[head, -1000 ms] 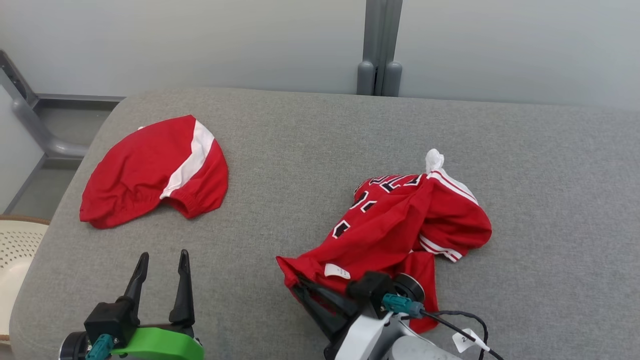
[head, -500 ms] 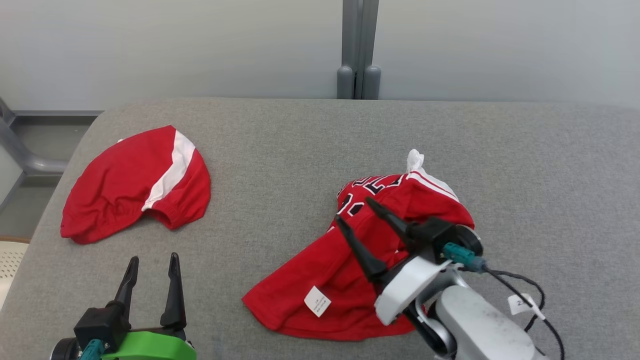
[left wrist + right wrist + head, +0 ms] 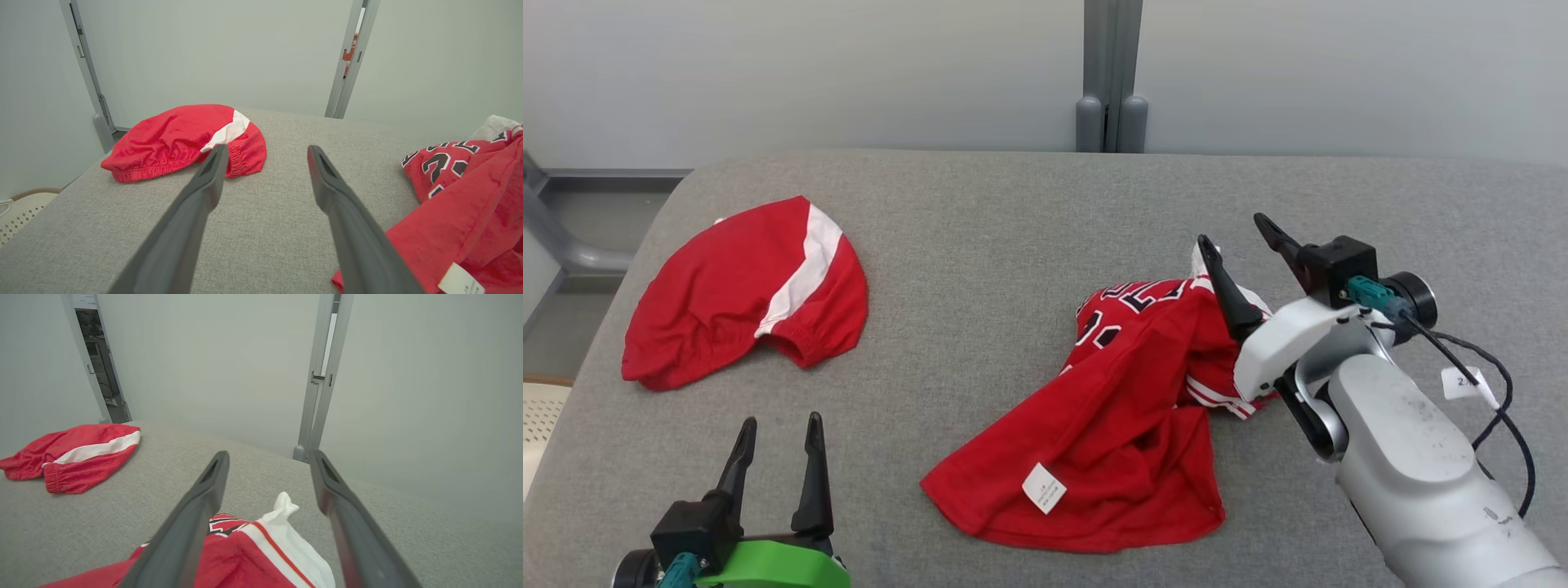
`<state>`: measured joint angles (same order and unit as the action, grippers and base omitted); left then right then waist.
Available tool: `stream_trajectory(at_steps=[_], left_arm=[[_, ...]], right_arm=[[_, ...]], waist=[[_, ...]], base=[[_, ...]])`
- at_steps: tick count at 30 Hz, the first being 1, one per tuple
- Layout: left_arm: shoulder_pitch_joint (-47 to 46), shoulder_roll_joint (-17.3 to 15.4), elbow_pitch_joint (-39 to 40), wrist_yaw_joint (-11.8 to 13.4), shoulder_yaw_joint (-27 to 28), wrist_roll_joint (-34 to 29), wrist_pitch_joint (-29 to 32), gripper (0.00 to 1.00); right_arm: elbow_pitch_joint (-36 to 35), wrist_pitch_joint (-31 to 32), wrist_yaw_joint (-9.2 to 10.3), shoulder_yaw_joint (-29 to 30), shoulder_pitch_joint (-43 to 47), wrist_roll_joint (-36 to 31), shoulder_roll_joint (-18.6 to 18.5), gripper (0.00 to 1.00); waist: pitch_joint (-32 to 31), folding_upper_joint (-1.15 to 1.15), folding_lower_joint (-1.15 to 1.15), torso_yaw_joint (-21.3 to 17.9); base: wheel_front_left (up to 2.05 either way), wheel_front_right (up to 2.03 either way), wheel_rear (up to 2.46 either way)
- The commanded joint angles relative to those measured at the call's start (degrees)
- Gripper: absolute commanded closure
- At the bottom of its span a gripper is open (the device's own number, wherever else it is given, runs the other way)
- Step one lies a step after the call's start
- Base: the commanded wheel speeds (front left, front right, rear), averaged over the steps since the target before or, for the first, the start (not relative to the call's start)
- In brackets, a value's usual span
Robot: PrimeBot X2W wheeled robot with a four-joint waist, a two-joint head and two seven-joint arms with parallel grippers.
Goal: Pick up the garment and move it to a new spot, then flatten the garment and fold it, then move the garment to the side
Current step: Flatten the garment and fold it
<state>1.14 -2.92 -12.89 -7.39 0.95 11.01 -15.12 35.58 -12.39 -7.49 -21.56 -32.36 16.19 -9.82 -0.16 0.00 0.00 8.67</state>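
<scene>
Grey woven fabric covers the tabletop [image 3: 996,245].

Head view:
- Red jersey [image 3: 1127,408] lies crumpled right of centre. Its black-and-white numerals are at the far end, and a white label [image 3: 1044,488] faces up near the near hem.
- Red shorts [image 3: 743,286] with a white stripe lie at far left, well apart from the jersey.
- Left gripper [image 3: 780,422] sits at near left over bare fabric. Fingers are spread and hold nothing.
- Right gripper [image 3: 1230,229] is at the jersey's far right edge. Fingers are spread with nothing between them. One finger overlaps the white trim, and I cannot tell whether it touches.
- A black cable [image 3: 1499,384] with a paper tag hangs off the right wrist.
- A white perforated basket [image 3: 535,416] is at the left edge, off the tabletop.

Left wrist view:
- Left gripper [image 3: 267,148] fingers are apart, with bare tabletop between them.
- Shorts [image 3: 179,134] are just beyond the left fingertip. Their elastic waistband faces the camera.
- Jersey [image 3: 461,212] is at the right, label at the lower right corner.

Right wrist view:
- Right gripper [image 3: 269,454] fingers are wide apart and empty.
- Jersey [image 3: 245,555] is bunched beneath them, with a white twisted tip [image 3: 286,504] poking up between the fingers.
- Shorts [image 3: 77,451] are at far left.
</scene>
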Motion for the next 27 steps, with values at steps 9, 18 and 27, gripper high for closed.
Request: stream_trajectory(at_steps=[9, 18, 27], left_arm=[[-2.24, 0.0, -0.18, -0.07, -1.18, 1.59, -0.05, 0.0], [-2.79, 0.0, 0.14, 0.73, -1.94, 2.4, -0.04, 0.0], [-2.5, 0.0, 0.23, 0.94, -1.85, 2.65, -0.04, 0.0]], right_arm=[[15.52, 6.65, -0.01, 3.72, -7.7, -2.1, 3.42, 0.0], [25.18, 12.63, -0.01, 5.69, -6.93, 1.76, 6.4, 1.0], [25.05, 3.94, -0.01, 7.14, -10.22, 1.99, 5.73, 1.0]], waist=[[2.6, 0.0, 0.0, 2.6], [3.79, 0.0, 0.0, 2.88], [3.68, 0.0, 0.0, 1.4]], base=[[0.0, 0.0, 0.0], [0.0, 0.0, 0.0], [0.0, 0.0, 0.0]])
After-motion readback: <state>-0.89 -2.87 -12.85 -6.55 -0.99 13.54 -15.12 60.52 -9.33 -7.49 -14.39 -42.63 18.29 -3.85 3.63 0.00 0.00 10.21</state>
